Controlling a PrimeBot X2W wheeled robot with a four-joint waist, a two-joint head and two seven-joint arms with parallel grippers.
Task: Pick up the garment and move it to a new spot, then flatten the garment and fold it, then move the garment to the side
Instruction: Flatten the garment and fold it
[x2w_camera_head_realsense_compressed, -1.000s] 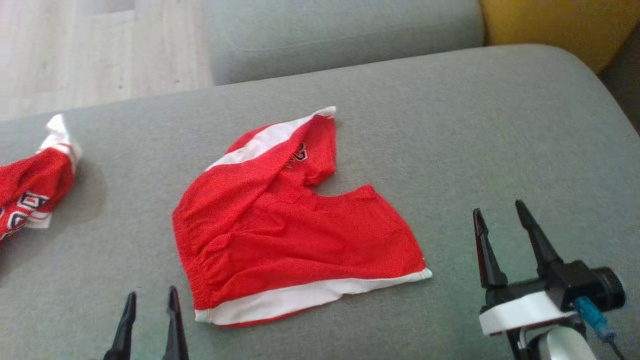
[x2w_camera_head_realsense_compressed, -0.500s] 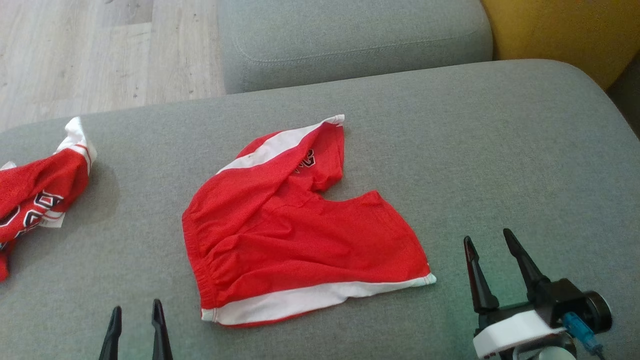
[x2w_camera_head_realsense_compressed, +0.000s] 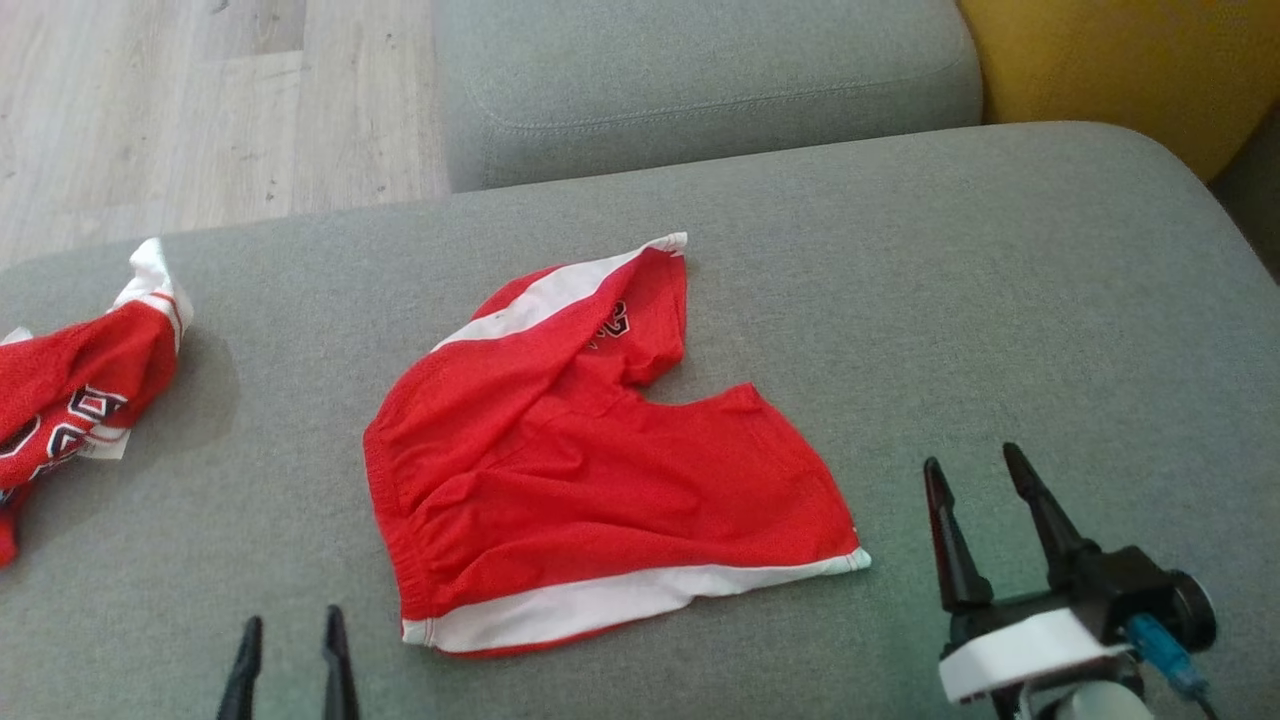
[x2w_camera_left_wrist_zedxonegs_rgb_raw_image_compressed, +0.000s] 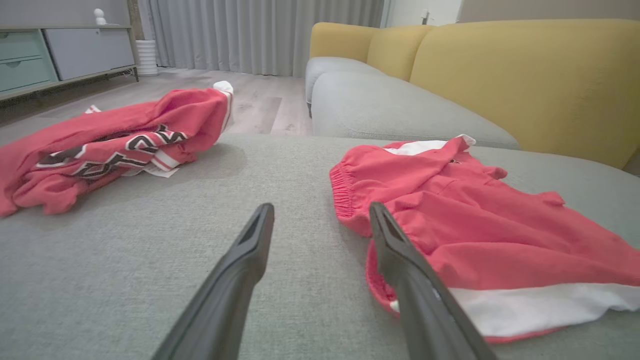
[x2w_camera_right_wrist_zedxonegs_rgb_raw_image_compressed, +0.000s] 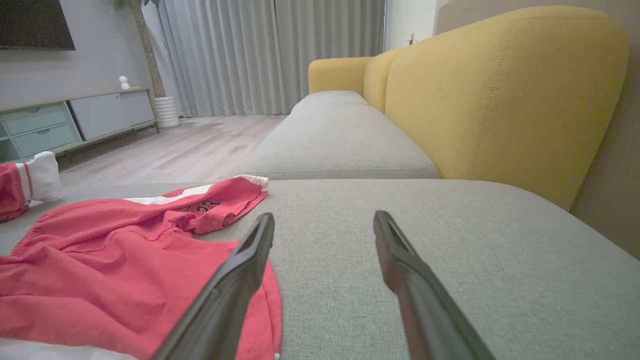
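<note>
The garment (x2w_camera_head_realsense_compressed: 600, 470) is a pair of red shorts with white side bands, lying partly spread on the grey sofa cushion (x2w_camera_head_realsense_compressed: 1000, 300); one leg is folded over at the far side. My left gripper (x2w_camera_head_realsense_compressed: 292, 618) stands open at the near edge, just left of the waistband. In the left wrist view the garment (x2w_camera_left_wrist_zedxonegs_rgb_raw_image_compressed: 475, 235) lies right of the left gripper (x2w_camera_left_wrist_zedxonegs_rgb_raw_image_compressed: 321, 206), whose right finger overlaps its elastic edge. My right gripper (x2w_camera_head_realsense_compressed: 971, 456) is open and empty, right of the hem corner. The right wrist view has the garment (x2w_camera_right_wrist_zedxonegs_rgb_raw_image_compressed: 100, 270) left of the right gripper (x2w_camera_right_wrist_zedxonegs_rgb_raw_image_compressed: 323, 215).
A second red garment (x2w_camera_head_realsense_compressed: 80, 380) with black and white trim is bunched at the cushion's left end. Beyond lie another grey seat cushion (x2w_camera_head_realsense_compressed: 700, 80), a yellow backrest (x2w_camera_head_realsense_compressed: 1120, 60) at the far right, and wooden floor (x2w_camera_head_realsense_compressed: 200, 110) at the far left.
The head camera has shifted, so the whole picture sits lower and further right. Both grippers have drawn back slightly toward the near edge. The garment lies as before.
</note>
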